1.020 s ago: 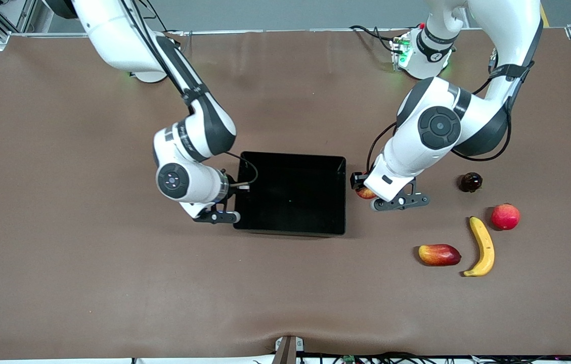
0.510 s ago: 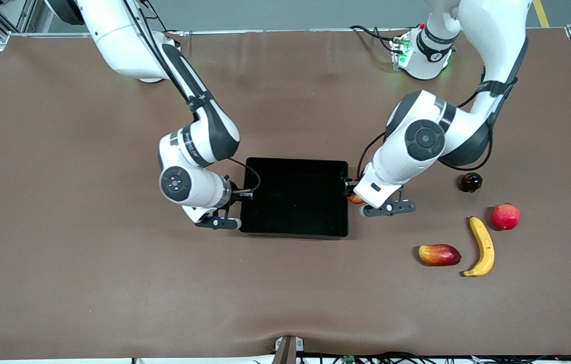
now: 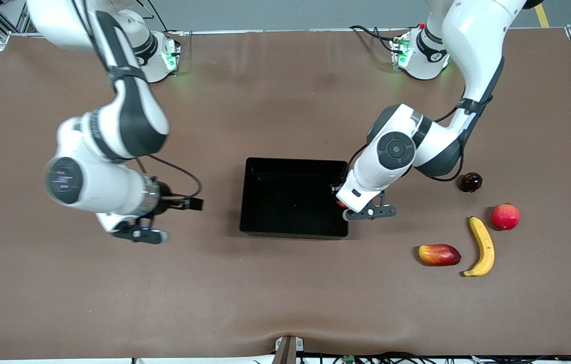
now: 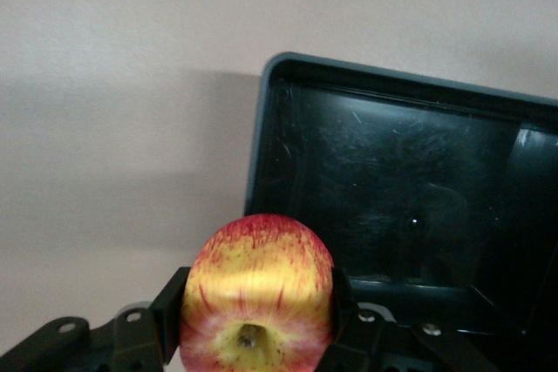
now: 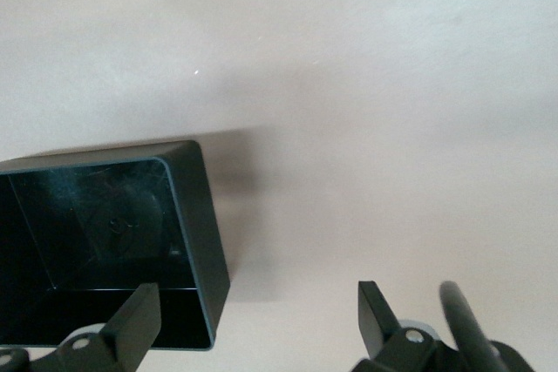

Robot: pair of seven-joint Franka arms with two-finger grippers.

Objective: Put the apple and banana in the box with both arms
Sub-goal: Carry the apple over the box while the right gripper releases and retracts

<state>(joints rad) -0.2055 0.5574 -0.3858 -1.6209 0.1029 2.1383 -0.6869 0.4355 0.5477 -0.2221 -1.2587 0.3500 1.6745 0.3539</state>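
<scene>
Apple held at the box wall; banana on the mat.

Glossy black plastic box [image 3: 293,174], low walls, rounded corners, on smooth brown mat [image 3: 275,293]. Left gripper [image 4: 253,324] grasps the red-yellow streaked apple [image 4: 257,289] over the wall at the left arm's end of the box. Right gripper [image 5: 257,315] spread wide, holding nothing, over bare mat beside the box. Curved yellow banana [image 3: 482,246] lies toward the left arm's end, beside a mango-like fruit [image 3: 439,254].

Apple [image 4: 255,294] cut off at its lower edge in the left wrist view, almost wholly hidden beneath the left arm from the front, right arm's wrist [image 3: 98,187] motion-blurred, small dark fruit [image 3: 470,182] too small to identify.
</scene>
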